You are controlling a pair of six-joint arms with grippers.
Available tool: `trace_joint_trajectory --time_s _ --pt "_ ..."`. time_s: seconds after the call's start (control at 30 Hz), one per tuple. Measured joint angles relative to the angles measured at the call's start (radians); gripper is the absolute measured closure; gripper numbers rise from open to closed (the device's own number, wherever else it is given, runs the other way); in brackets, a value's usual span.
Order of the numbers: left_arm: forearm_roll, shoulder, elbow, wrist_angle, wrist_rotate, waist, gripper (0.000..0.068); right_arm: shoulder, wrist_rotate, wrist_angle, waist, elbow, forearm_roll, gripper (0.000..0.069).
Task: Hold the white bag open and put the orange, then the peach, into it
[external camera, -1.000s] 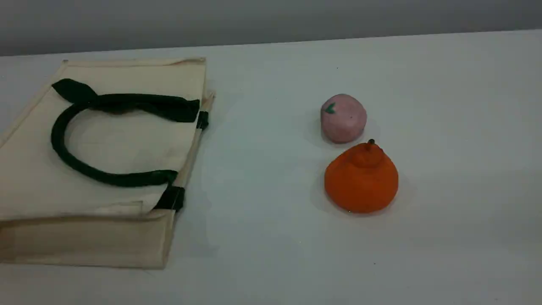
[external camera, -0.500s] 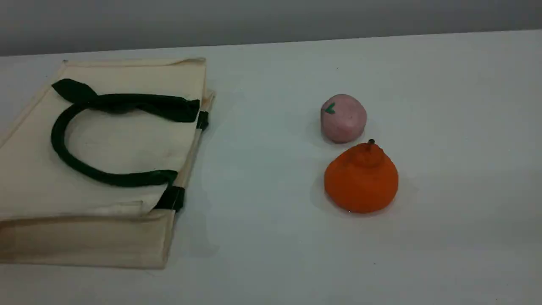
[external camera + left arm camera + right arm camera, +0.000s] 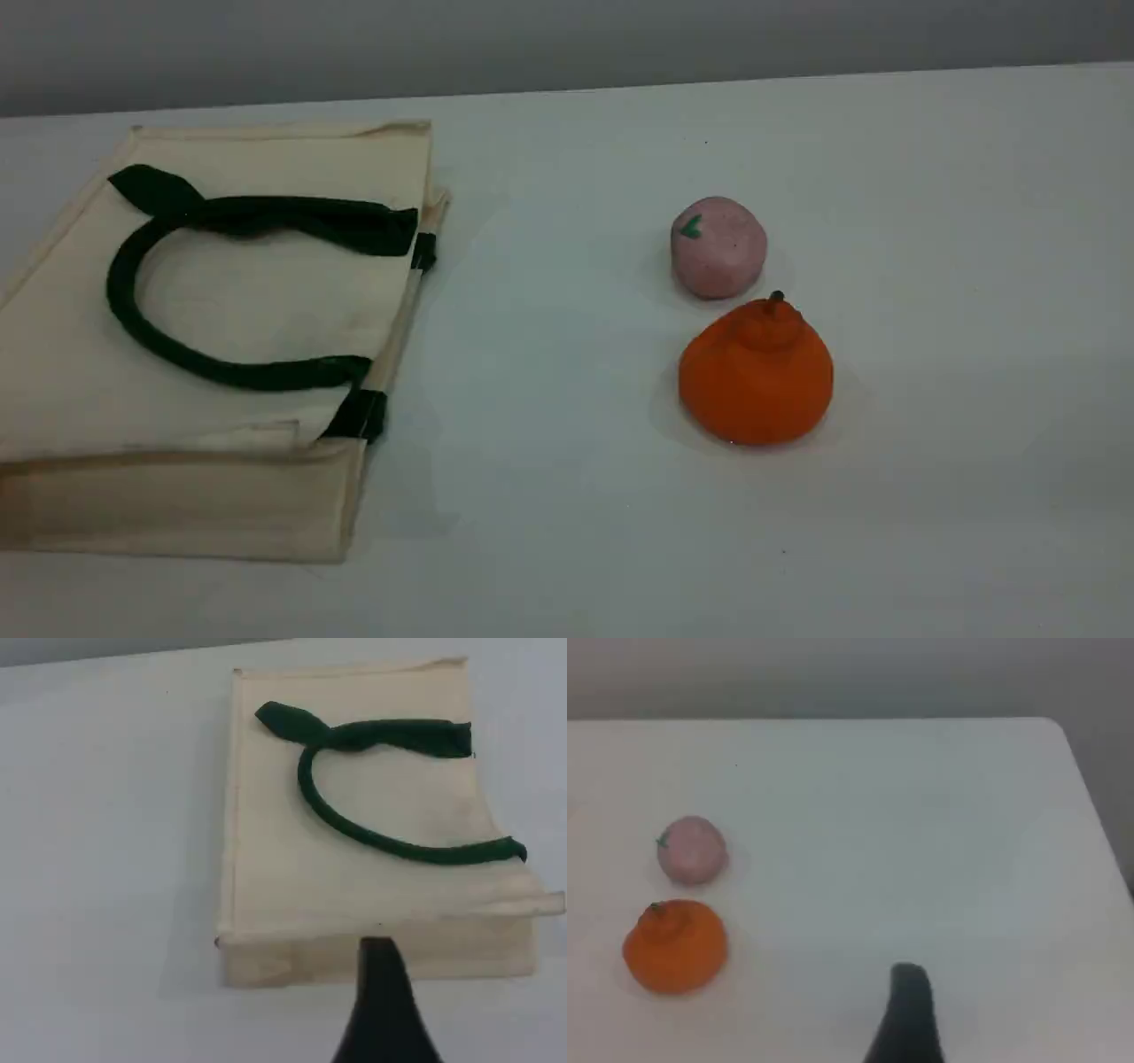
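Scene view tells me nothing's done: white bag [image 3: 221,292] flat and closed, orange [image 3: 756,377] and peach [image 3: 718,248] out on the surface [image 3: 549,496], left fingers [image 3: 383,1001] and right fingers [image 3: 908,1010] closed, empty.

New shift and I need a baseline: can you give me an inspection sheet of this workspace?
Surface: white table, no spills seen.
Job's things: white bag lying flat, mouth shut, green handle on top; peach and orange close together to its right, outside it.
Clutter: nothing seen.
Grippers: left gripper above the bag's edge, right gripper above the table; both closed, holding nothing.
Cables: nothing seen.
Surroundings: grey wall behind the table.
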Motion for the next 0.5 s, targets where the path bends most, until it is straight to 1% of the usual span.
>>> trace_joint_trajectory --time_s 0.23,0.33,0.4,0.5 --pt "0.000 0.000 0.000 0.000 0.000 -0.002 0.0240 0.000 0.001 0.000 0.000 0.000 0.029 0.0157" --pt "0.000 0.000 0.000 -0.005 0.000 -0.027 0.0240 0.000 0.001 0.000 0.000 0.000 0.032 0.0157" --pt "0.002 0.000 0.000 -0.005 -0.004 -0.032 0.0240 0.000 0.006 -0.001 0.000 0.000 0.037 0.0157" --pt "0.006 0.001 -0.002 -0.017 -0.046 -0.032 0.0240 0.000 0.012 -0.008 0.000 0.000 0.055 0.0157"
